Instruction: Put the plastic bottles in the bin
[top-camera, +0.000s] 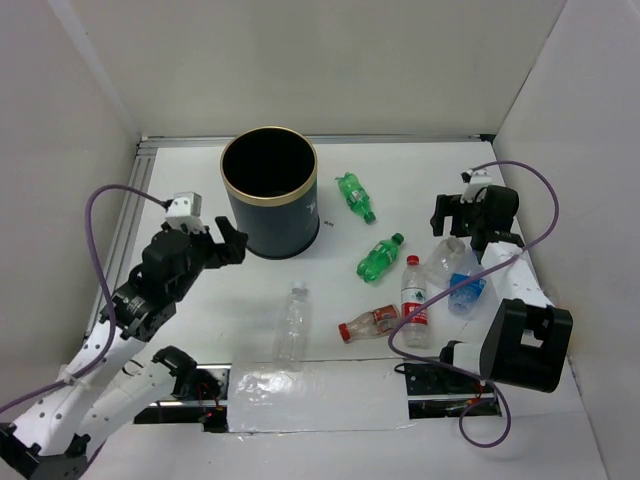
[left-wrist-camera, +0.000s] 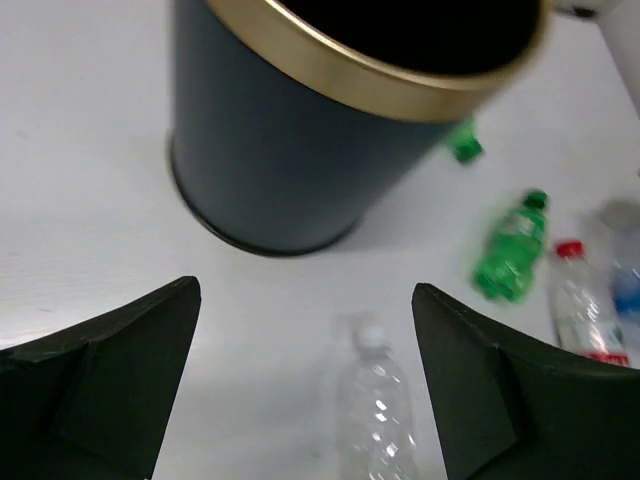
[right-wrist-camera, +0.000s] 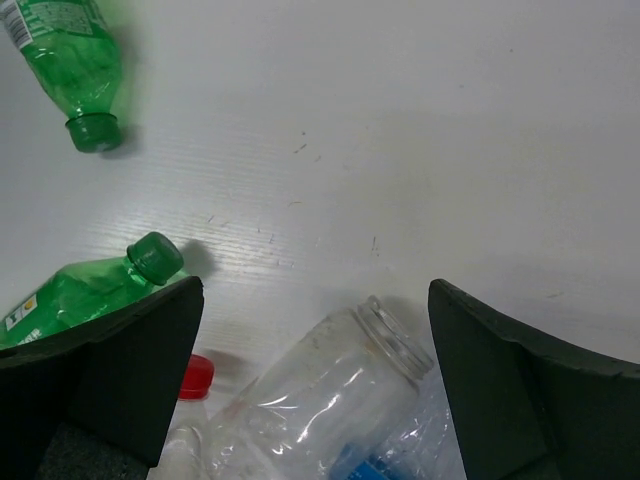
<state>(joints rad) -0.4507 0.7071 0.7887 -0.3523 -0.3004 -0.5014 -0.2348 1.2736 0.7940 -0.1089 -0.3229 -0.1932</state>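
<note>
Plastic bottles (top-camera: 381, 258) lay scattered on the tabletop (top-camera: 230, 310), in front and to the right of the bin (top-camera: 269, 192). Left tool (left-wrist-camera: 305, 380) and right tool (right-wrist-camera: 315, 380) both gaped, empty. Risk: the capless clear bottle (right-wrist-camera: 330, 385) under the right tool crowded its neighbours, so a squeeze could crumple it or knock them rolling.

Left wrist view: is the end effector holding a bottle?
No, the left end effector is open and empty; the clear bottle lies ahead of it.

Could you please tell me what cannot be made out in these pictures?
Top view: the bin shows only black inside, so its contents are hidden.
Left wrist view: the unlabelled bottle is blurred and cut off by the bottom edge.
Right wrist view: the capless clear bottle is cut off by the bottom edge.
</note>
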